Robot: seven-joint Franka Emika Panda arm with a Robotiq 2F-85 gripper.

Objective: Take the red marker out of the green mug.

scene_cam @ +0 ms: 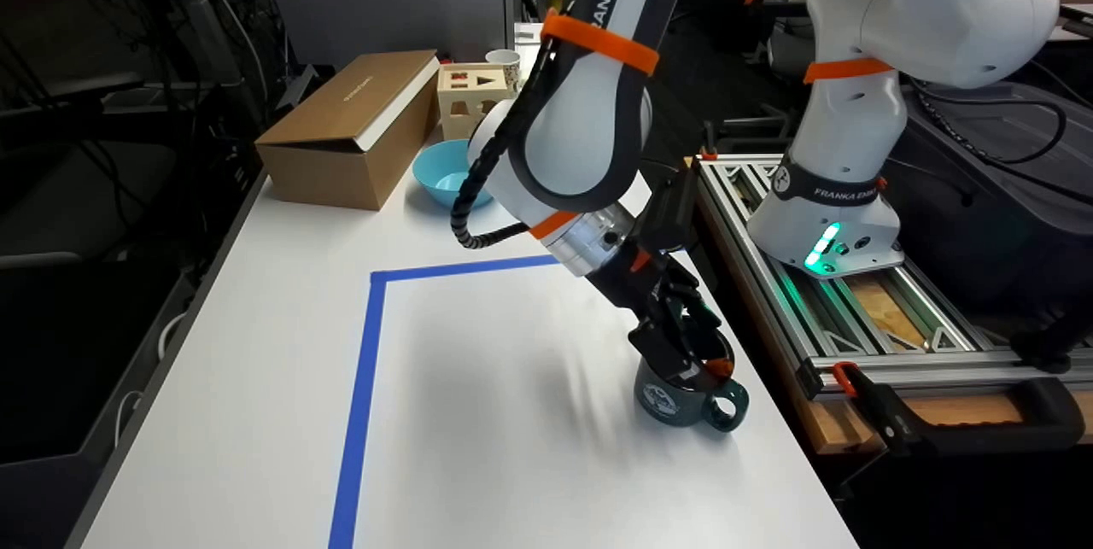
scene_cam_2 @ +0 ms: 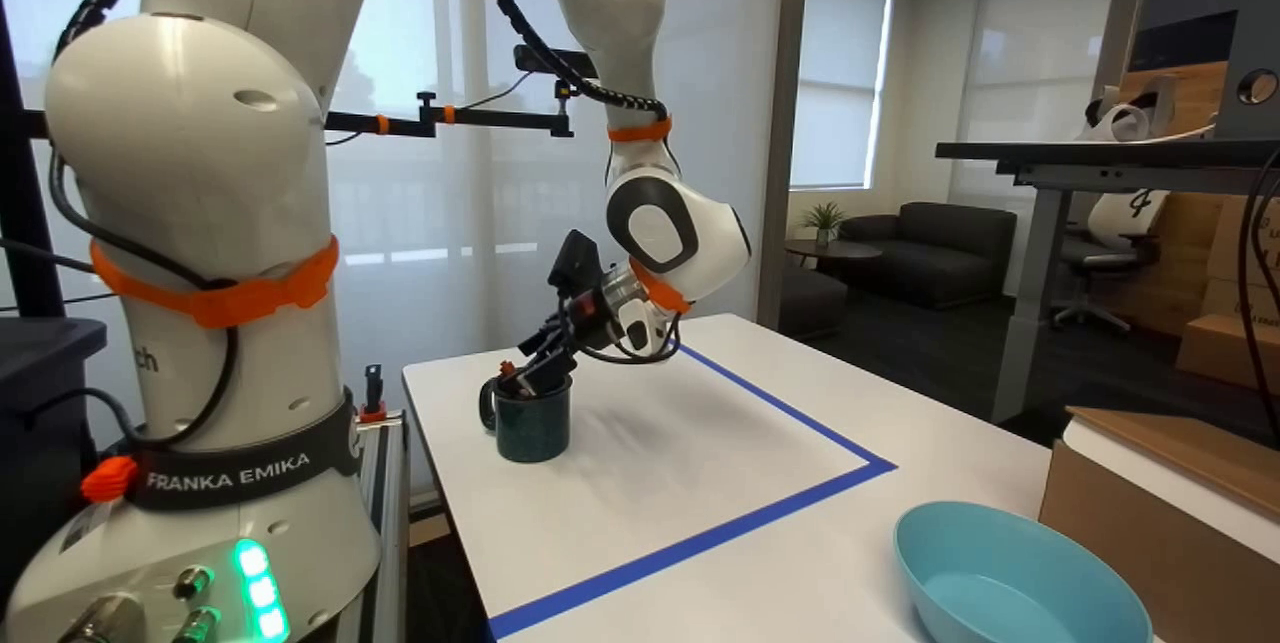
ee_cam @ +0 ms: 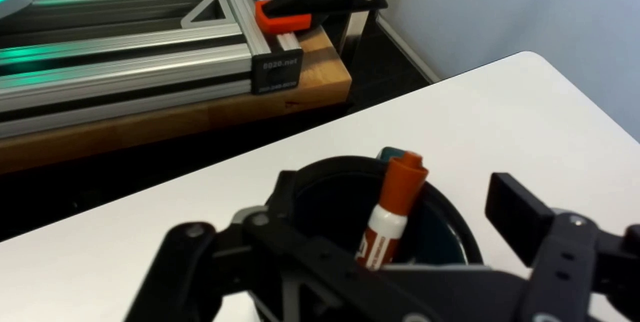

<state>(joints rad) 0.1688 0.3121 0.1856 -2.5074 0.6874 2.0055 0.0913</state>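
Note:
The red marker [ee_cam: 388, 222] leans tilted inside the green mug [ee_cam: 345, 164], its orange-red cap sticking up past the rim near the handle. The mug stands upright on the white table in both exterior views [scene_cam: 670, 401] [scene_cam_2: 533, 429]. The marker's cap also shows in both exterior views [scene_cam: 720, 367] [scene_cam_2: 507, 369]. My gripper [ee_cam: 400, 199] is open at the mug's mouth, one finger at the left rim and the other out past the right rim in the wrist view. The marker lies between the fingers, apart from both. Its lower end is hidden by the gripper.
A light blue bowl [scene_cam_2: 1010, 573] and a brown cardboard box [scene_cam: 341, 131] stand on the table. A wooden shape block [scene_cam: 474, 96] is behind the bowl. Blue tape [scene_cam: 363, 400] marks the tabletop. The table edge and the robot's metal frame [scene_cam: 768, 276] are close beside the mug.

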